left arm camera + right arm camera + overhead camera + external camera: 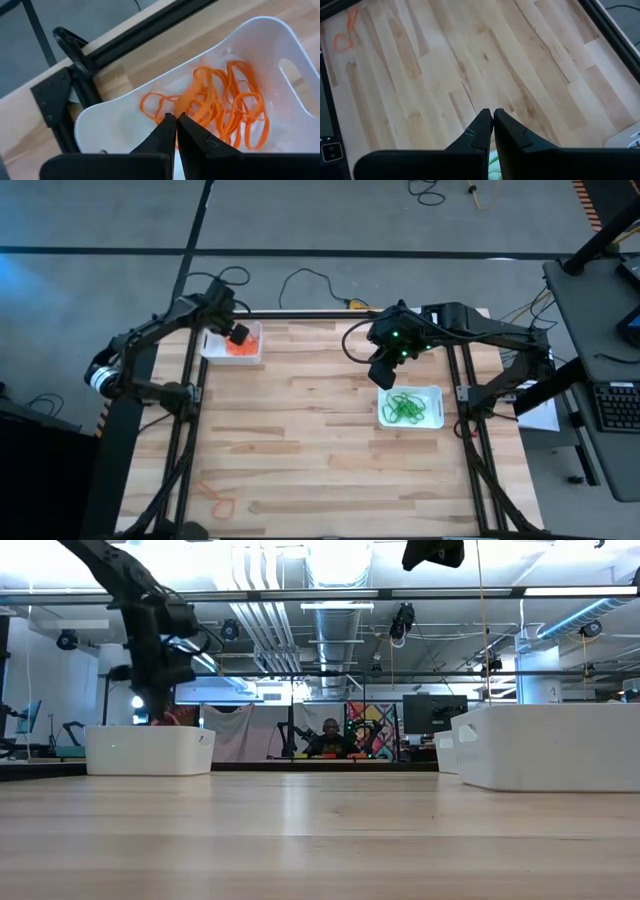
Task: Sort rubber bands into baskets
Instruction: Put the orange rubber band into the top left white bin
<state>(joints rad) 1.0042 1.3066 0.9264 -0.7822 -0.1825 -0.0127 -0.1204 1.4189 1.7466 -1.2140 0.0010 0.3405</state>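
Note:
My left gripper (238,335) (175,117) hangs over the white basket (232,352) (280,45) at the table's far left, which holds several orange rubber bands (235,110). It is shut, with one orange rubber band (189,99) at its fingertips. My right gripper (383,375) (493,114) is shut on nothing and raised above the bare table at the far right. Just nearer than it, a second white basket (410,408) holds green rubber bands (404,407). Two loose orange bands (215,498) (342,40) lie flat near the table's front left corner. My left gripper pinches an orange rubber band (181,109) between its two fingertips, slanting down from above. The band reaches out past the tips, blurred, above the basket's floor and the other orange bands lying there.
Black frame rails (190,395) (462,395) run along the table's left and right sides. Wooden tabletop (300,430) stretches between the two baskets and toward the near edge. In the low view, the two baskets (150,750) (550,745) stand on the table.

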